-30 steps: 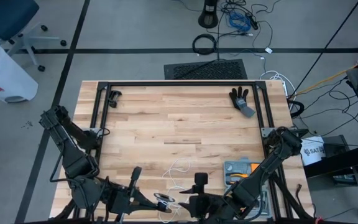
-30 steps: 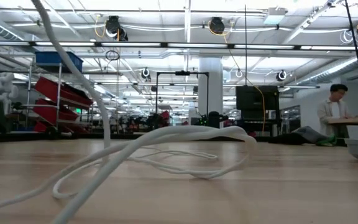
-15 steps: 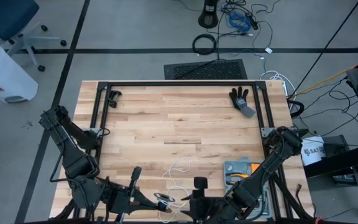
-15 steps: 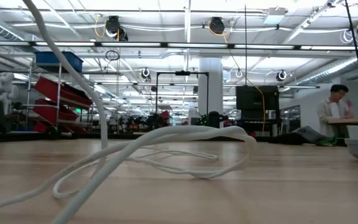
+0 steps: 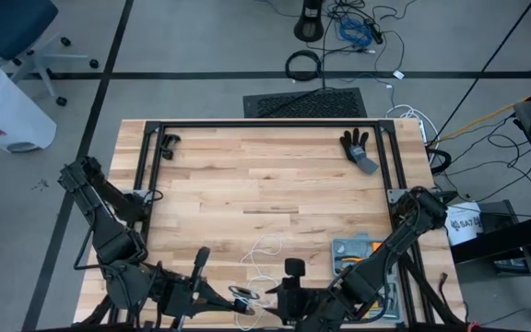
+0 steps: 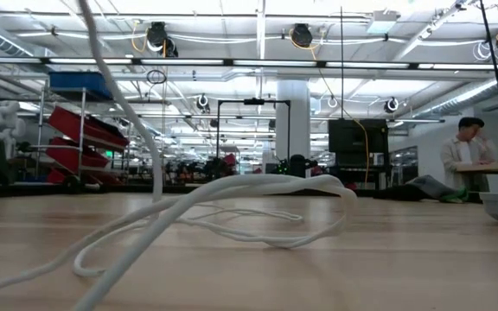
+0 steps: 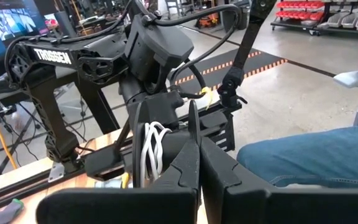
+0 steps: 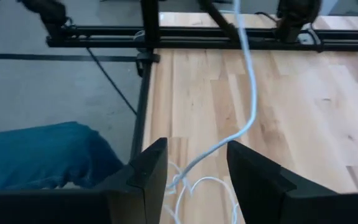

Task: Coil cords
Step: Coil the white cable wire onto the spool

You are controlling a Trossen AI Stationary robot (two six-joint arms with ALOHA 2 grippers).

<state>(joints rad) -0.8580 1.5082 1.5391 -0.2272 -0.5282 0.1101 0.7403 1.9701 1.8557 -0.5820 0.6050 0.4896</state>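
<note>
At the table's near edge, the left gripper [image 5: 231,297] stays clamped shut, its fingers [image 7: 194,163] pressed together on the small round black reel [image 7: 143,152], around which several turns of thin white string-like cord [image 7: 152,148] already sit. Just beside it, the right gripper [image 5: 289,293] stands with its jaws apart and nothing between them; the cord passes through the gap between its fingers [image 8: 146,168] without being pinched.

Over the last second the right arm has drawn slightly toward the near edge, and in the low view the raised strand [image 6: 118,91] has swung sideways, so it now climbs from a different slant. I judge that the right gripper is sweeping the slack round the reel, adding another turn, with much cord left loose.

The cord's free length runs from the reel away across the pale wooden table top [image 5: 265,184], its long axis pointing toward the far edge. Its slack lies in loose flattened loops [image 6: 258,212] on the wood, near the middle of the near half, well apart from the black glove [image 5: 358,149] at the far right corner.
</note>
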